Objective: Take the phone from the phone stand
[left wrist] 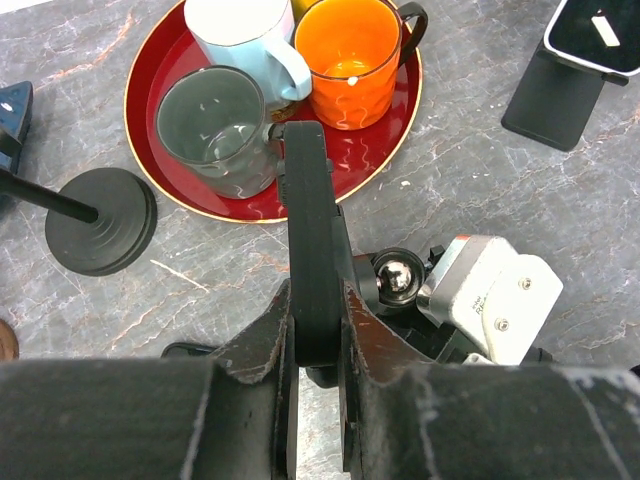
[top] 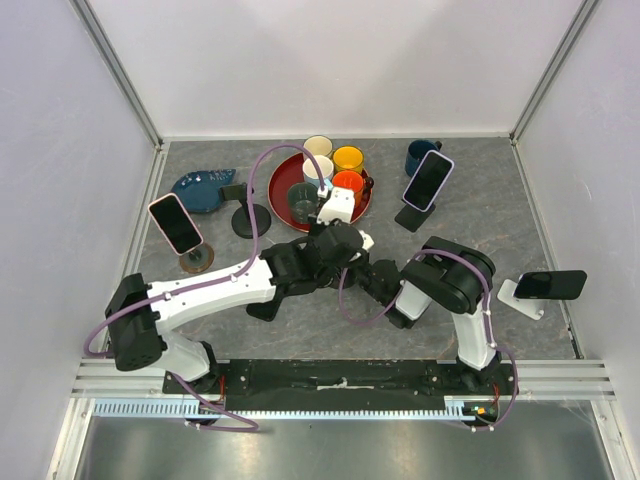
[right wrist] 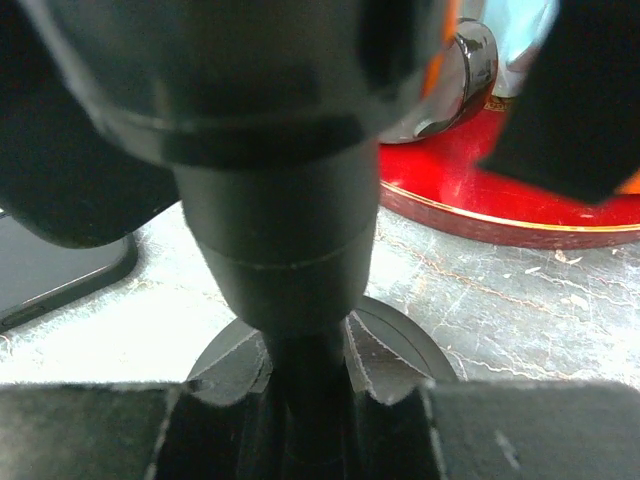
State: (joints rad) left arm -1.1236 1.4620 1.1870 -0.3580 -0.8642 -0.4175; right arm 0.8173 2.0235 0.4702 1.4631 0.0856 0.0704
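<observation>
1. First, nearest the arms' bases, the right gripper (right wrist: 310, 365) has its jaws drawn narrow around the black stem of the phone stand (right wrist: 285, 270). Both fingers touch the stem, just above its round base.
2. Just beyond, mid-table (top: 500, 230), the left gripper (left wrist: 318, 330) grips the phone (left wrist: 308, 220), with its jaws narrow against the two flat faces. The phone shows edge-on as a thin black slab, close above the stand's ball joint (left wrist: 397, 277). I cannot tell whether it still sits in the cradle.
3. Out to the right, a black-screened phone (top: 550, 285) lies sideways on a white stand (top: 520, 300). Out to the left, a pink-edged phone (top: 175, 222) leans on a brown stand (top: 196, 261).
4. Farther on, an empty black stand (top: 250, 220) and a blue dish (top: 200, 190) sit at the left.
5. At the centre is the red tray (left wrist: 375, 160). It carries a grey mug (left wrist: 215, 125), a pale blue mug (left wrist: 245, 35) and an orange mug (left wrist: 350, 50). A yellow mug (top: 348, 157) and a cream mug (top: 318, 146) are at its far side.
6. Far right, a purple-edged phone (top: 428, 180) leans on a black wedge stand (top: 408, 218), with a dark blue mug (top: 420, 155) just behind.
</observation>
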